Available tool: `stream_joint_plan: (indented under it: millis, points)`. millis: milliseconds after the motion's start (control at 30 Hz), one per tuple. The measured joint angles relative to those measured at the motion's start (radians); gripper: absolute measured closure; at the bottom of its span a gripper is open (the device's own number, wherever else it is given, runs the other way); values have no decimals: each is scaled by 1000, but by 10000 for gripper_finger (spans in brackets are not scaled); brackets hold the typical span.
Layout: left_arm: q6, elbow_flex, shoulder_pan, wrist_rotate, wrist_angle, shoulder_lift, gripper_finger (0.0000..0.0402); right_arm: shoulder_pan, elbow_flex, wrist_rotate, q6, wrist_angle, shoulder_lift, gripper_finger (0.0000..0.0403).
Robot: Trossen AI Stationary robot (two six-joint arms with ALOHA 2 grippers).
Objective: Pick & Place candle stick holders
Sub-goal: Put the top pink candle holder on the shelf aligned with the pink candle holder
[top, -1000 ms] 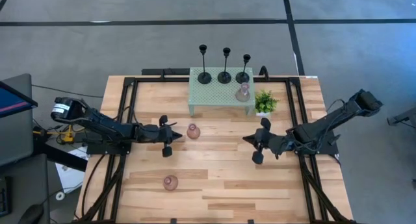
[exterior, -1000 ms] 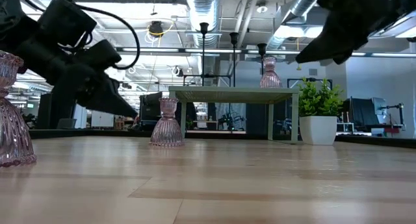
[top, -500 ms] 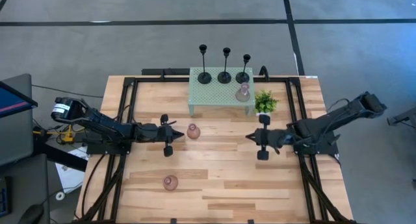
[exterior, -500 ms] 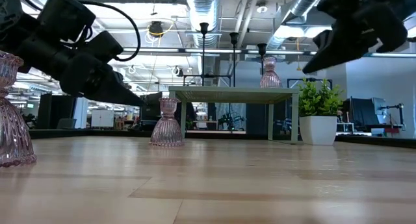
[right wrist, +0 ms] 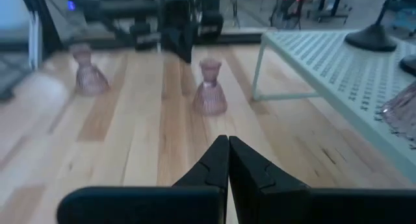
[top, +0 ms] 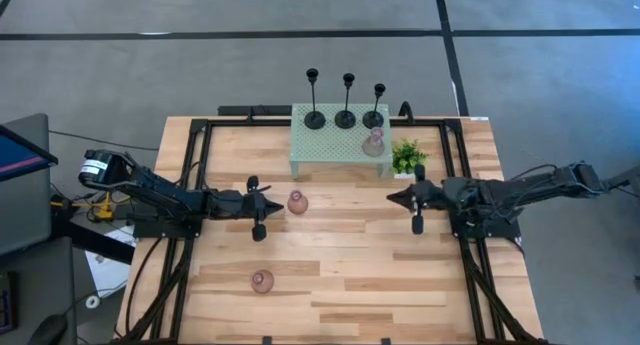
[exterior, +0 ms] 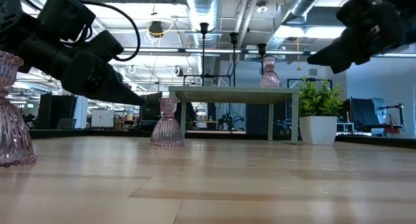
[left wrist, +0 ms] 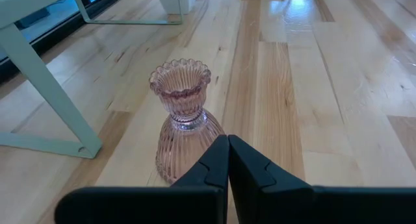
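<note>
**Both hands closed above a wooden surface, holders split between stand and boards**

The surface [top: 330, 275] is pale wooden planking framed by black rails, standing on a grey floor crossed by dark lines. Seen from the low view, the room behind is an open workshop with ceiling ducts, strip lights and desks.

A pale green mesh stand [top: 338, 140] sits at the far side of the surface. On it stand three black candle stick holders [top: 345, 115] in a row, with one pink holder [top: 374, 142] near its right corner. A small potted plant [top: 406, 157] stands just beside the stand on the right.

A second pink holder [top: 297, 202] stands upright on the boards in front of the stand; the left hand [top: 272, 205] is just beside it, fingers pressed together, holding nothing. A third pink holder [top: 262, 280] stands well apart, nearer the front edge.

The right hand [top: 397, 196] hovers right of centre, its fingers also together and empty.

In the low view the third pink holder [exterior: 12, 113] is cut off by the picture's edge. In the left wrist view the hand's fingers [left wrist: 227, 165] hide the lower part of the nearby holder. A monitor [top: 18, 155] at the left is only partly visible.
</note>
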Motion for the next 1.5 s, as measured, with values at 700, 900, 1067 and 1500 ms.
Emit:
stream_joint_plan:
  millis: [700,900,1067,1500]
  points:
    - [2,0,0,-52,0,0,365,29,-39,4,17,15,-117,403]
    - [-72,0,24,-63,1,7,318,26,-39,4,17,15,-117,403]
    - [-154,0,49,-64,1,36,279,25,-39,5,17,14,-117,403]
    - [-155,2,57,-11,200,162,178,25,-39,5,17,9,-116,403]
